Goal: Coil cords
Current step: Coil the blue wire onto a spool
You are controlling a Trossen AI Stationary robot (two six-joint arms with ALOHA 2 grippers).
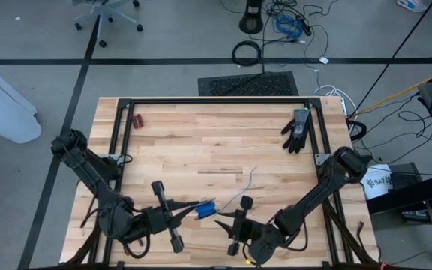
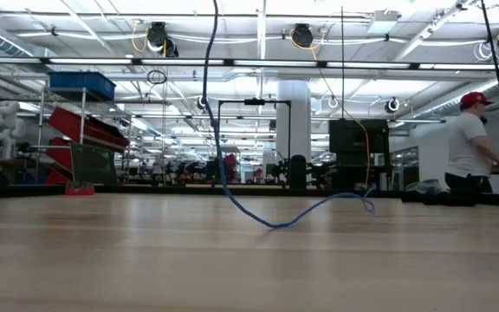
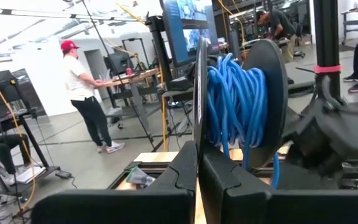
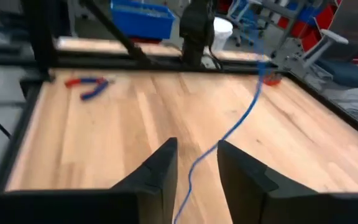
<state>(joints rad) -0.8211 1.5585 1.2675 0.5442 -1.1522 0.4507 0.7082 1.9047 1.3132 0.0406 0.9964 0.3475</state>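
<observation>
Near the worktop's front edge, the left gripper (image 1: 177, 216) is pressed together on the spool (image 3: 241, 106), where most of the blue cord (image 1: 206, 209) is wound. The loose tail runs right between the spread fingers of the right gripper (image 4: 194, 168), not pinched. The cord looks light, limp and slippery; I would pinch the tail close to the spool.

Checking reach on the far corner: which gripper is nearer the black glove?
Right. The right gripper sits near the front edge, diagonally across from the black glove; the left gripper is farther left, beside the cable.
</observation>
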